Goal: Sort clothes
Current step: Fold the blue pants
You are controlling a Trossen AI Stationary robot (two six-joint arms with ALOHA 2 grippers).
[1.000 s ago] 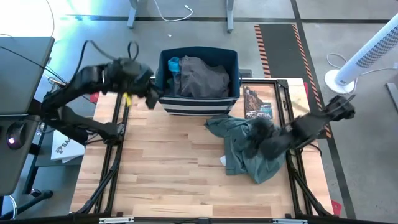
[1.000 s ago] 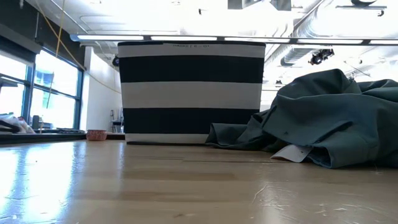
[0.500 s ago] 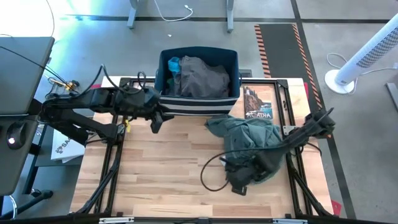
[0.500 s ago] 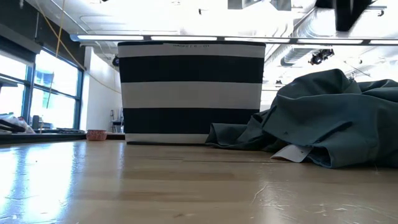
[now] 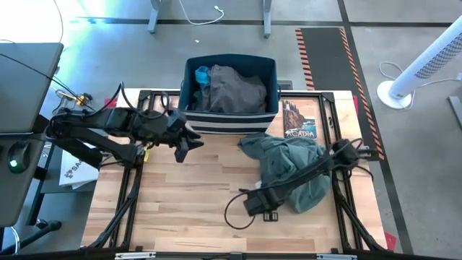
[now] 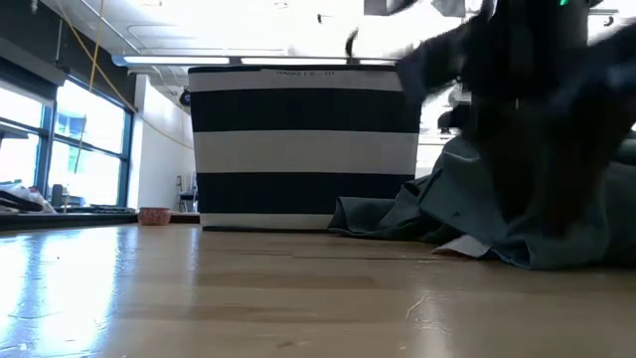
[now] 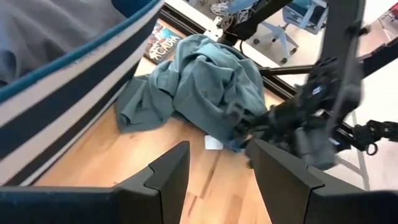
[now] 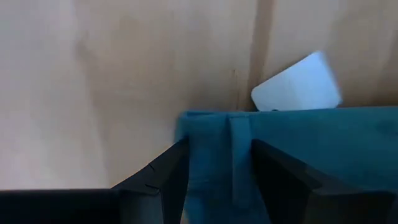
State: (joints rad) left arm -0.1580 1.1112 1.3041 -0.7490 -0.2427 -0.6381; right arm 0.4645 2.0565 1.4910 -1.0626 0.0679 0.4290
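Grey trousers [image 5: 234, 88] and a blue piece [image 5: 201, 73] already lie in the striped bin [image 5: 229, 121] at the surface's far edge, while the grey-green shirt [image 5: 289, 170] remains heaped toward the right edge, the right end effector [image 5: 258, 206] parted over its hem, the left end effector [image 5: 184, 144] parted, empty, beside the bin

- A light wooden table [image 5: 195, 195] of long butcher-block planks carries everything.
- The navy bin with white stripes [image 5: 231, 119] stands at the table's 12 o'clock edge.
- A grey-green shirt [image 5: 292, 170] lies crumpled at about 3 o'clock, its upper edge close to the bin's front.
- A white tag [image 8: 297, 84] lies flat on the wood, touching the shirt's hem.
- A printed card or booklet [image 5: 298, 119] lies near 1 o'clock, beside the bin.
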